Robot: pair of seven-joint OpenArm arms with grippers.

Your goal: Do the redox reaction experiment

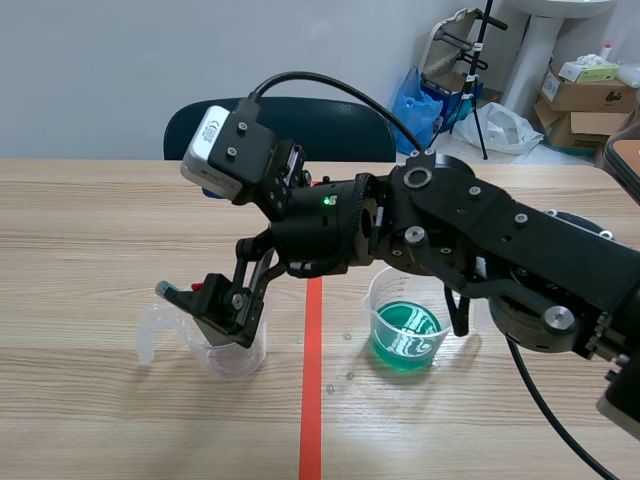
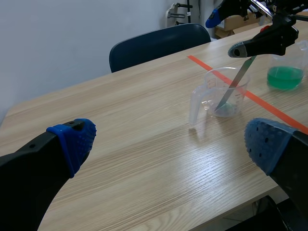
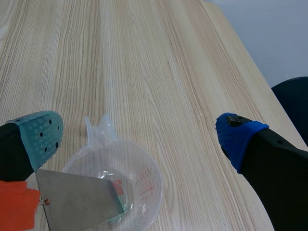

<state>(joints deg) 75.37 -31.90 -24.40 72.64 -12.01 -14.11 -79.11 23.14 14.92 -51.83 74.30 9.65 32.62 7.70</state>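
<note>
**Ops:** Right side, where was it?

**Me:** My right gripper (image 3: 139, 132) hung across the tape line (image 1: 312, 400), over the clear cup (image 1: 240, 358) on the left half of the table (image 1: 100, 220). The fingers stood wide apart. Nothing was pressed between the grey-green pad (image 3: 41, 134) and the blue pad (image 3: 236, 137).

**Ops:** And the metal strip?

**Me:** The metal strip (image 3: 77, 197) ran tilted from under the grey-green-pad finger down into the clear cup. Its lower end sat at the bottom, in a thin greenish film. An orange-red piece (image 3: 17, 204) sat at its upper end, beside that finger. I couldn't tell what held the strip up.

**Ops:** Left side?

**Me:** My left gripper (image 2: 171, 142) was high over the near table edge, well apart from the clear cup. Its fingers were spread fully and gripped nothing.

**Ops:** Green solution?

**Me:** The green cup (image 1: 405, 335) stood upright just right of the tape line, under my right arm, with green liquid in its lower part. The clear cup stood upright just left of the line, with its handle pointing away from it. The two cups weren't touching. A chair (image 1: 350, 135) stood behind the far edge.
</note>
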